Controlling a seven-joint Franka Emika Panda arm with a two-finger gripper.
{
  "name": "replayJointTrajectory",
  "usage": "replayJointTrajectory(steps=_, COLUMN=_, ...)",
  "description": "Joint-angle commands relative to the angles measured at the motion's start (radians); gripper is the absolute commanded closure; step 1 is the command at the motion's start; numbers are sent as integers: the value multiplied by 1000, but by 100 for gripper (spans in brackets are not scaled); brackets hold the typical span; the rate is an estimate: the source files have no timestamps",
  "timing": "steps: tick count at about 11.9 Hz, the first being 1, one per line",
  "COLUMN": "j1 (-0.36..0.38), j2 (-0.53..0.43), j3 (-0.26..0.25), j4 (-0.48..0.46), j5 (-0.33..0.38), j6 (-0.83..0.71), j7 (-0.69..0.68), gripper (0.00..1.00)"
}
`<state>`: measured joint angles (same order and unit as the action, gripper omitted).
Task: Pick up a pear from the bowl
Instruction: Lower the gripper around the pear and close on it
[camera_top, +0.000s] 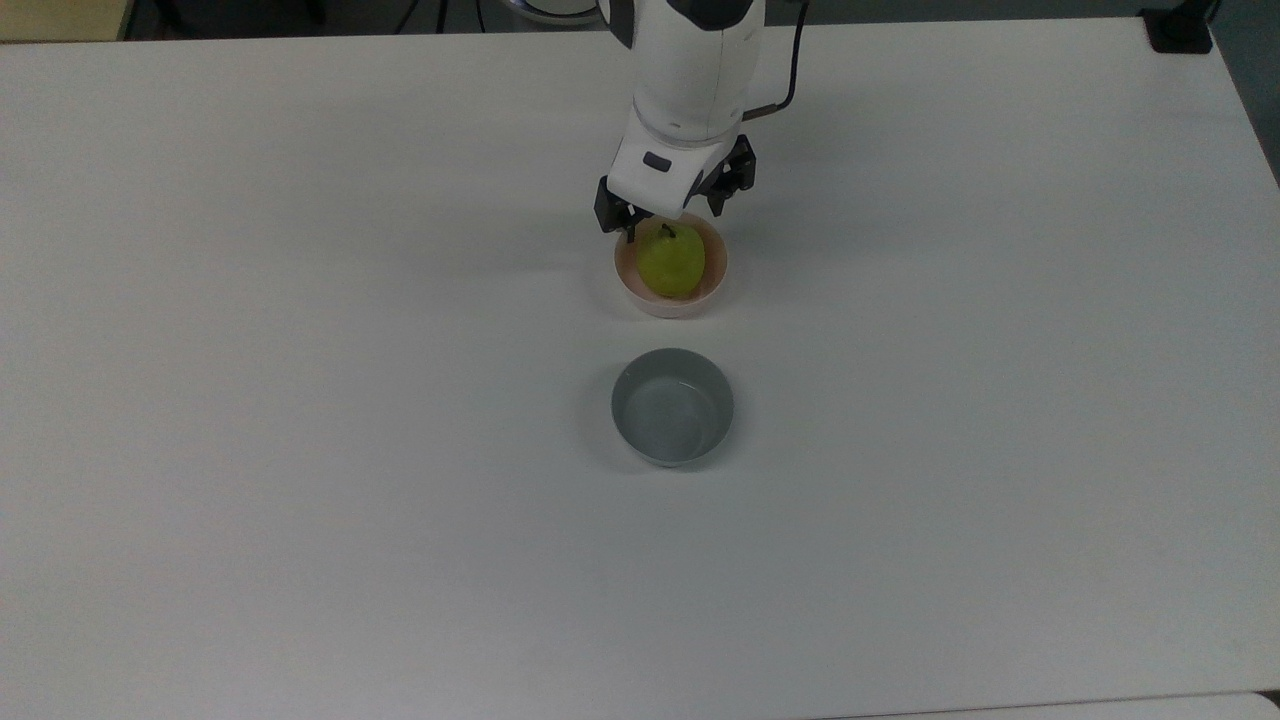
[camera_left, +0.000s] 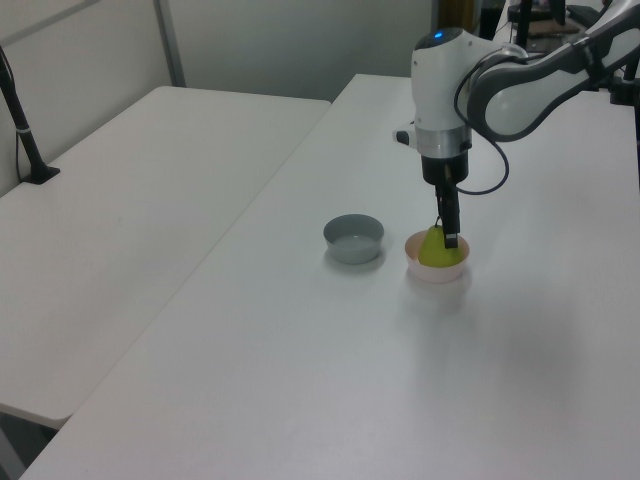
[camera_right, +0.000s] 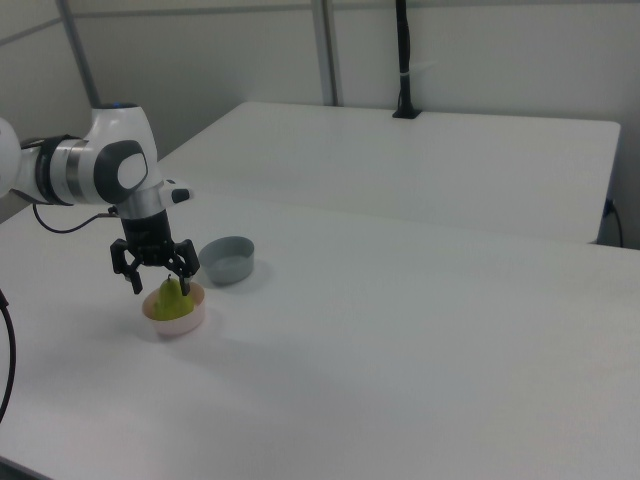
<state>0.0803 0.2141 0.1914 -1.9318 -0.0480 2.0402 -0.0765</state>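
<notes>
Directly under your black two-finger gripper sits the small yellow-green pear, upright in the pale pink round bowl, stem up, long axis vertical. Fingers are spread, straddling the pear's top, not yet gripping. Grey round bowl sits near the pink bowl, apart. Pear looks smooth, rounded.

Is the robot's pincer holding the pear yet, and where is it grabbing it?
Nothing is held. The open pincer hangs just above the small yellow-green pear, a finger on either side of its top. The pear sits in the pale pink bowl.
</notes>
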Motion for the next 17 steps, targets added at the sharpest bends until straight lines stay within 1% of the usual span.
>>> replayJointTrajectory(steps=1, j1=13, j2=8, j3=-9, j4=-44, j5=-7, j6=75, j7=-13, gripper=0)
replayJointTrajectory(steps=3, j1=13, j2=31, j3=-9, j4=-44, j5=-16, j6=90, j7=-13, gripper=0)
replayJointTrajectory(steps=7, j1=10, j2=53, j3=-9, j4=-42, j5=-64, j6=115, j7=-6, gripper=4)
replayJointTrajectory(steps=10, j1=10, j2=54, j3=-9, j4=-42, j5=-67, j6=127, j7=-5, gripper=7)
replayJointTrajectory(steps=11, j1=10, j2=54, j3=-9, j4=-42, j5=-69, j6=127, j7=-6, gripper=11)
replayJointTrajectory(steps=13, j1=10, j2=54, j3=-9, j4=-41, j5=-69, j6=127, j7=-5, gripper=24)
replayJointTrajectory(steps=15, j1=12, j2=54, j3=-9, j4=-39, j5=-69, j6=124, j7=-5, gripper=44)
replayJointTrajectory(steps=17, j1=12, j2=47, j3=-9, j4=-36, j5=-69, j6=112, j7=-5, gripper=50)
